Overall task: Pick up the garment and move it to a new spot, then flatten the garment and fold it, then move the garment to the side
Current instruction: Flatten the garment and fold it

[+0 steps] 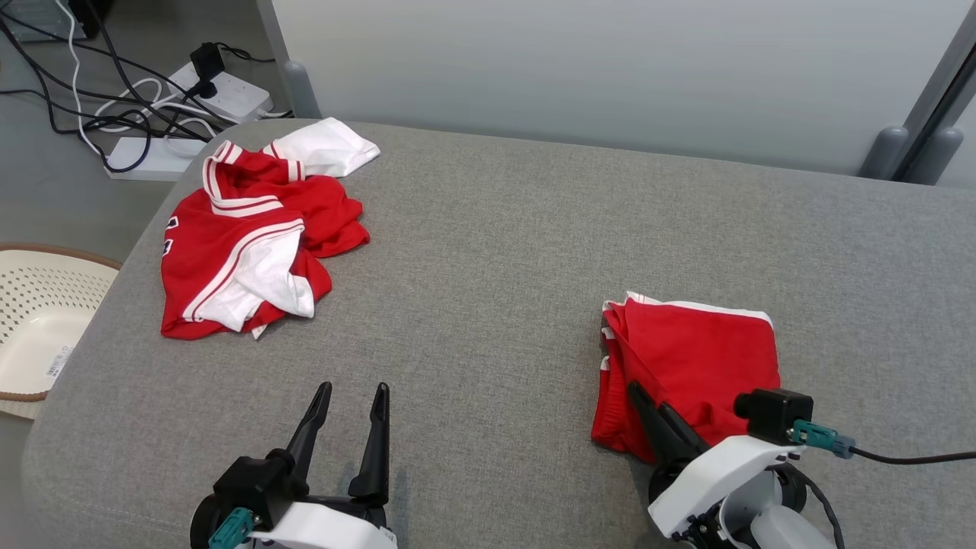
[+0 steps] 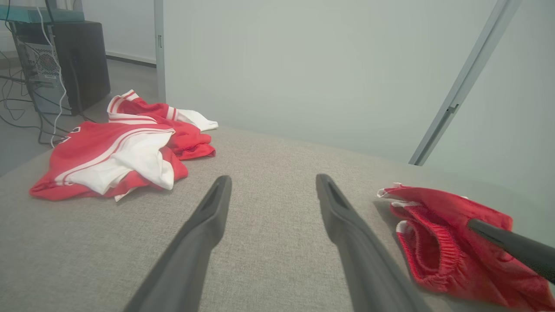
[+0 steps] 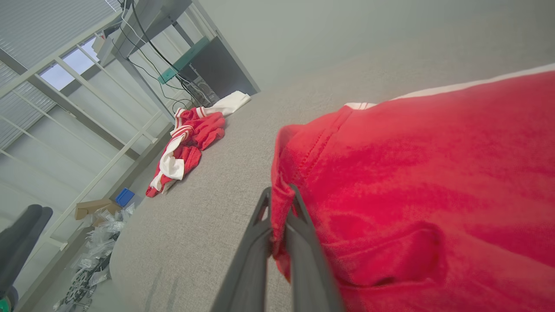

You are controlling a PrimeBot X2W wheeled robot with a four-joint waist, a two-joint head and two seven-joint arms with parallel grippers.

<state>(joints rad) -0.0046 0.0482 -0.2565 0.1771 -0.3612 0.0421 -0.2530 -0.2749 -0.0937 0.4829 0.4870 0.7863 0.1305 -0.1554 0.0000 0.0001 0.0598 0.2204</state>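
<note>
A folded red garment [image 1: 701, 358] with white trim lies on the right side of the grey cloth-covered table [image 1: 496, 252]. My right gripper [image 1: 648, 398] is shut on the near left edge of this garment [image 3: 412, 173]; in the right wrist view its fingertips [image 3: 279, 193] pinch a fold of red fabric. In the left wrist view the same garment [image 2: 442, 242] sits at the right, with a right finger [image 2: 511, 247] lying on it. My left gripper [image 1: 353, 390] stands open over bare table near the front edge, nothing between its fingers [image 2: 273, 182].
A second, crumpled red and white garment [image 1: 244, 244] lies at the table's far left. A cream perforated basket [image 1: 38, 320] sits on the floor left of the table, with power strips and cables [image 1: 221, 88] beyond. A pale wall panel [image 1: 579, 69] runs behind the table.
</note>
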